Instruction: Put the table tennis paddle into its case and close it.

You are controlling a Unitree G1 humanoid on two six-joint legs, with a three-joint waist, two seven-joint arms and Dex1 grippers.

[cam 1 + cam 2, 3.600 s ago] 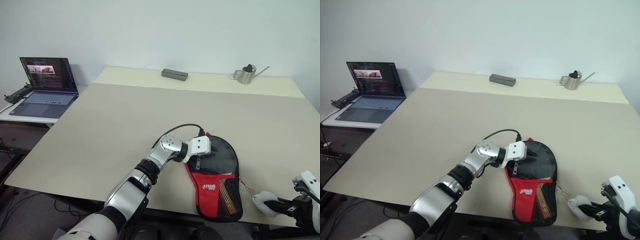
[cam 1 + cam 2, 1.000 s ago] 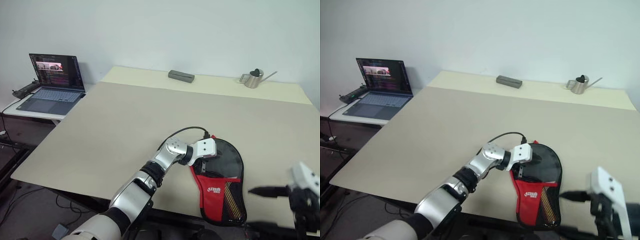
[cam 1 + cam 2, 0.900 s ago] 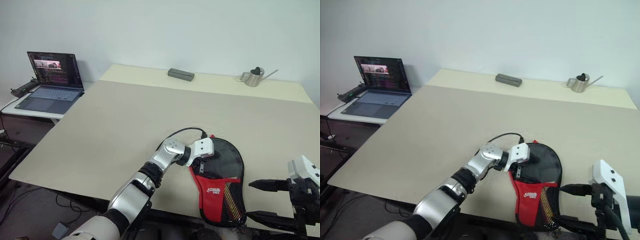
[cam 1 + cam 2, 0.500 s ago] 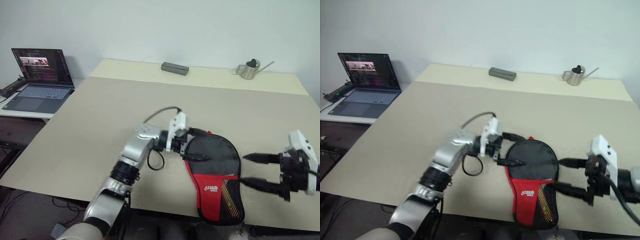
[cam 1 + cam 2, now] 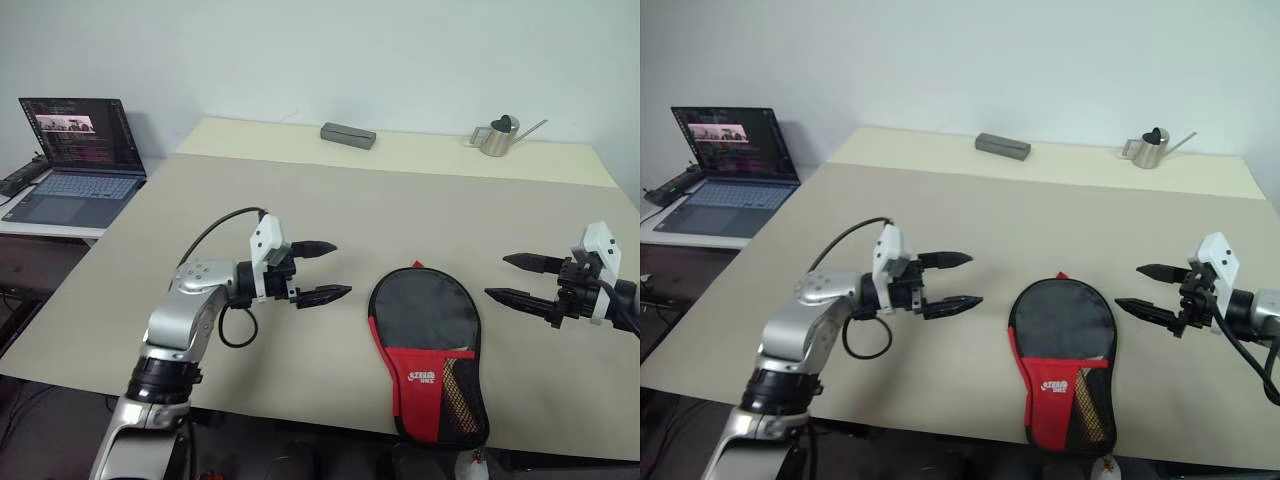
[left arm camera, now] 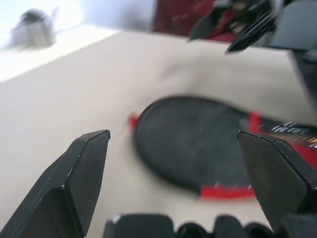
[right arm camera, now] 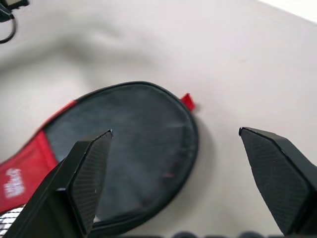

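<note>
Left gripper [image 5: 324, 270] has pulled off the case [image 5: 427, 345] and now hovers beside it, fingers wide, holding nothing. Right gripper [image 5: 520, 279] has come up on the case's other side, fingers wide, empty. Case lies flat near the bench [image 5: 300, 200] front edge

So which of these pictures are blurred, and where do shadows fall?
Left wrist view: smeared throughout, the case and the watering can have soft outlines. Right wrist view: the case is sharper, with a soft shadow along its edge on the table. Left eye view: evenly lit and crisp, with faint shadows under the left gripper and the right gripper.
</note>
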